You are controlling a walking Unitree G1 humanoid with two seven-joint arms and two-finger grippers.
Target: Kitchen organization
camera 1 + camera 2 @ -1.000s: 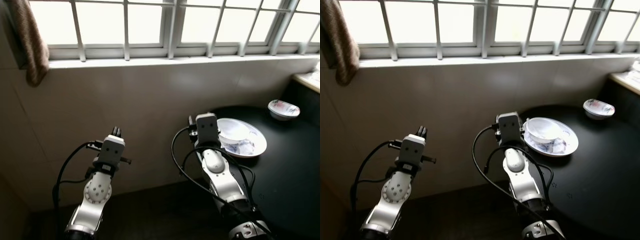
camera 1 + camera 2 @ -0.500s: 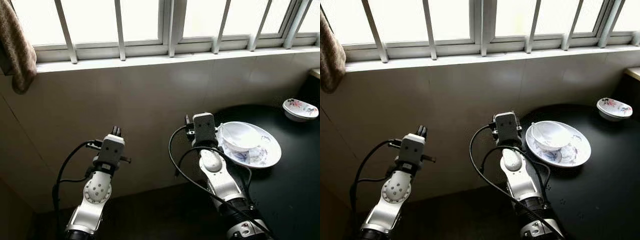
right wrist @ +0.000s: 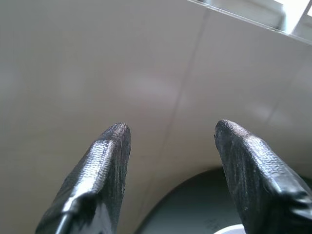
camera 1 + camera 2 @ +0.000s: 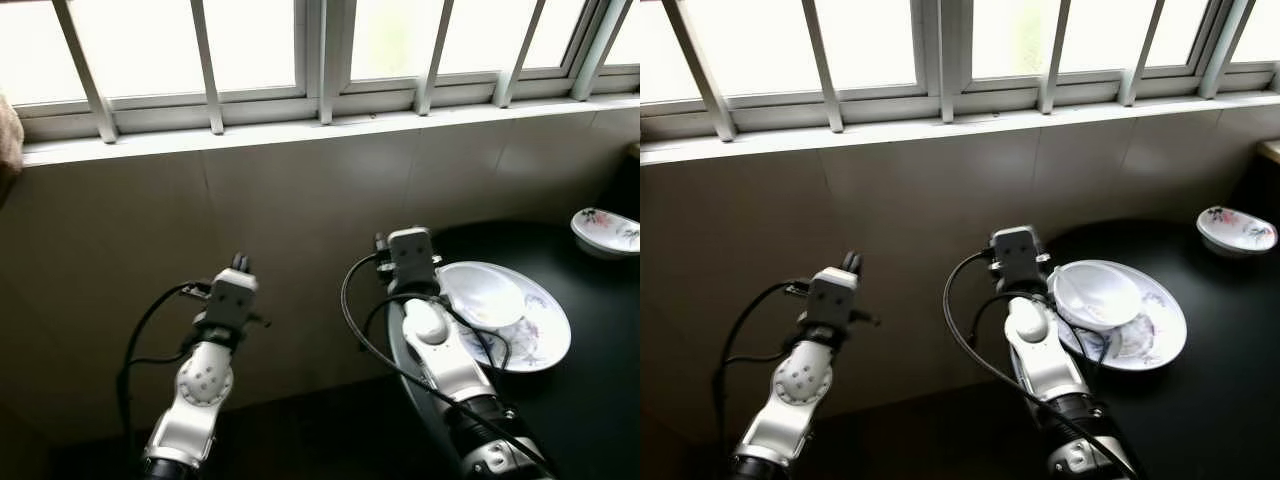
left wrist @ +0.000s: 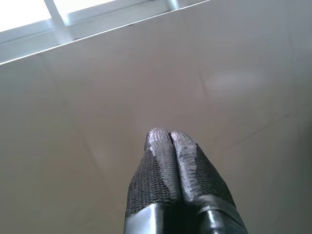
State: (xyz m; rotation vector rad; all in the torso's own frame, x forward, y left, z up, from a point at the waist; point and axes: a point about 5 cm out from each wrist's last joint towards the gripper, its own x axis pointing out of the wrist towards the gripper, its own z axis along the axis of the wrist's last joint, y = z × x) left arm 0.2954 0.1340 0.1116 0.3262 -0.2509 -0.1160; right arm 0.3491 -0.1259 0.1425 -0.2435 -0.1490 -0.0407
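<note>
A white plate with a faint blue pattern (image 4: 545, 340) lies on the black round table (image 4: 600, 400) at the right, and a white bowl (image 4: 488, 296) sits tilted on it. A smaller patterned bowl (image 4: 608, 230) stands farther back right. My right gripper (image 3: 170, 141) is open and empty, held up left of the plate and pointing at the tiled wall. My left gripper (image 5: 165, 136) is shut on nothing, raised in front of the wall at the left.
A beige tiled wall (image 4: 300, 220) under a barred window (image 4: 320, 50) faces me. A brown cloth (image 4: 8, 140) hangs at the far left edge. The floor below the arms is dark.
The camera has turned right: the window bars and the hanging cloth slid left and the plate sits farther right. Both arms have moved with the camera.
</note>
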